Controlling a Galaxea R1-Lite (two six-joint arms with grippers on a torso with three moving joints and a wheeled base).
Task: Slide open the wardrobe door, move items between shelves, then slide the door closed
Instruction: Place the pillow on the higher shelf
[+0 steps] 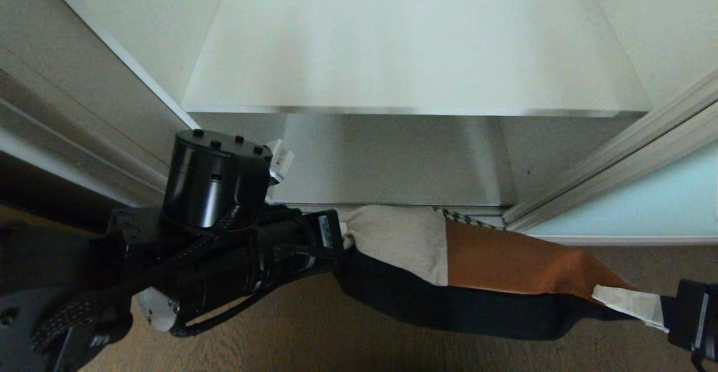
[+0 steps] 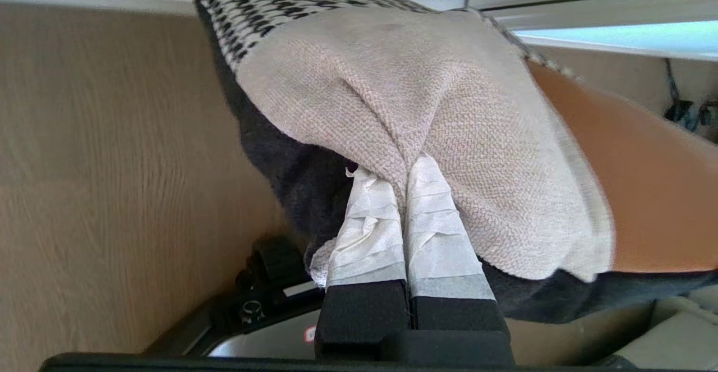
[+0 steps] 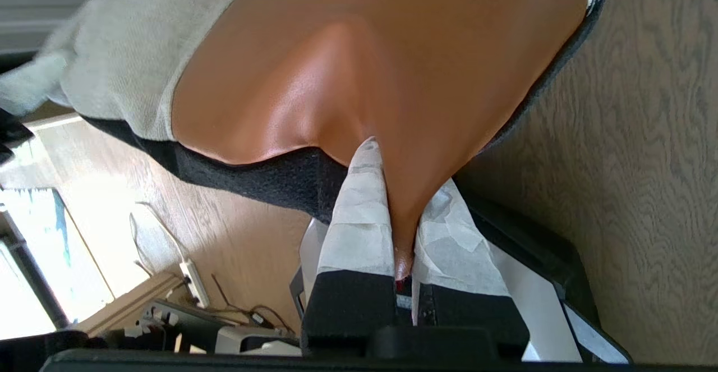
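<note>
Above wood floor [image 1: 291,338]: left gripper [image 2: 405,184] pinching cushion [image 1: 493,265] cream corner, right gripper [image 3: 392,192] pinching orange corner.

A patchwork cushion [image 1: 449,265] of cream, rust-orange and houndstooth panels with a dark back hangs stretched above the floor, just before the lowest of the white shelves [image 1: 415,63]. The frosted aqua sliding wardrobe door [image 1: 645,203] stands open at right.

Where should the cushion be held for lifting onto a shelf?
By its two ends, one from each side. The cushion is long and sags; the left gripper pinches the cream corner, the right gripper the orange one.
</note>
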